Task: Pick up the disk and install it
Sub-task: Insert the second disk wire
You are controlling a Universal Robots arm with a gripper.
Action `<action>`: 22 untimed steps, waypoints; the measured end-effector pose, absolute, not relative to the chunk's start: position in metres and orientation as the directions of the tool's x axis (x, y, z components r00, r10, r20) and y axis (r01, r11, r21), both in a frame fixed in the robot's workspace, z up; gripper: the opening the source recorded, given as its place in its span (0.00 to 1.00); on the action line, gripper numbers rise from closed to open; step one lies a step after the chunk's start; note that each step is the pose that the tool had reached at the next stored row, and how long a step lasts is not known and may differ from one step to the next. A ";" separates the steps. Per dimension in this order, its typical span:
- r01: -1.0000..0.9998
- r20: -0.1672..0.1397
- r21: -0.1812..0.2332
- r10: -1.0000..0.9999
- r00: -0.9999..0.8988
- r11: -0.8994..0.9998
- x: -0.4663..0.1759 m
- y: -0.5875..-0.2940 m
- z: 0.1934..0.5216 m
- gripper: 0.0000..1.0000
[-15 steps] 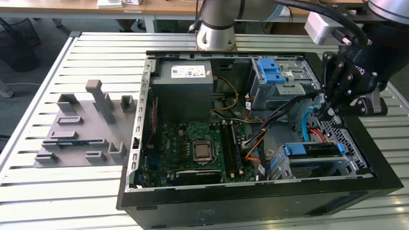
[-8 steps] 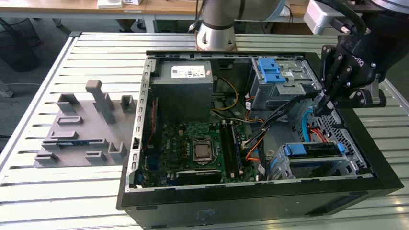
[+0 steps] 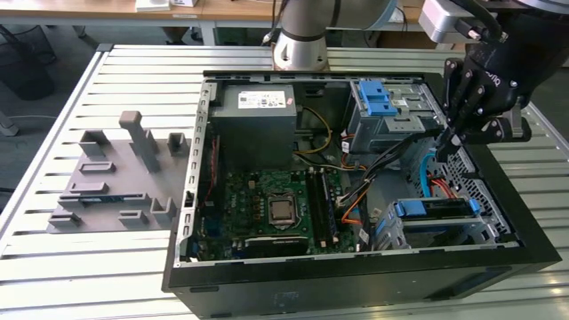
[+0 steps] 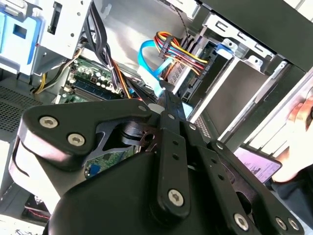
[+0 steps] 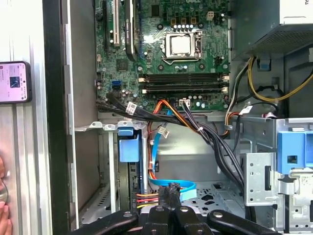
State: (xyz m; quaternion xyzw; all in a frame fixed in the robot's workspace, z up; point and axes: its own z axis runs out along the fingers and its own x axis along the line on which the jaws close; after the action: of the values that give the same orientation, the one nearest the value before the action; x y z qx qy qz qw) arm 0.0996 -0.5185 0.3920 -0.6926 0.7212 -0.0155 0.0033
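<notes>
The disk [image 3: 436, 209] sits in the metal cage at the near corner of the open computer case, on the exterior view's right, with its blue side rails showing. In the first wrist view the disk's blue rail end [image 5: 128, 147] stands in the cage slot, and coloured power wires [image 5: 145, 197] and a blue flat cable [image 5: 168, 184] run to it. My gripper [image 3: 451, 140] hangs over the case's side wall, above and behind the disk, apart from it. In both wrist views the gripper [image 5: 171, 188] [image 4: 165, 93] is shut with nothing between its fingers, close to the blue cable.
A blue-latched drive bay [image 3: 382, 107] and a grey power supply [image 3: 258, 120] fill the back of the case, and the motherboard [image 3: 276, 207] lies low. A grey fixture plate [image 3: 116, 180] lies at the exterior view's left. A phone [image 5: 14, 81] and a person's hand [image 4: 298, 117] are beside the case.
</notes>
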 end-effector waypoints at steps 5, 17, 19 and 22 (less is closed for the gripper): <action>-0.999 0.016 -0.027 -0.999 -0.041 0.040 0.100 -0.517 0.391 0.11; -0.999 0.017 -0.027 -0.999 -0.041 0.040 0.100 -0.516 0.381 0.11; -0.999 0.018 -0.027 -0.999 -0.041 0.040 0.100 -0.516 0.379 0.11; -0.999 0.018 -0.027 -0.999 -0.041 0.040 0.100 -0.516 0.380 0.11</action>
State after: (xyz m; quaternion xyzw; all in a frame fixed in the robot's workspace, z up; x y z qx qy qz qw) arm 0.0996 -0.5160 0.3802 -0.6926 0.7212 -0.0159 0.0029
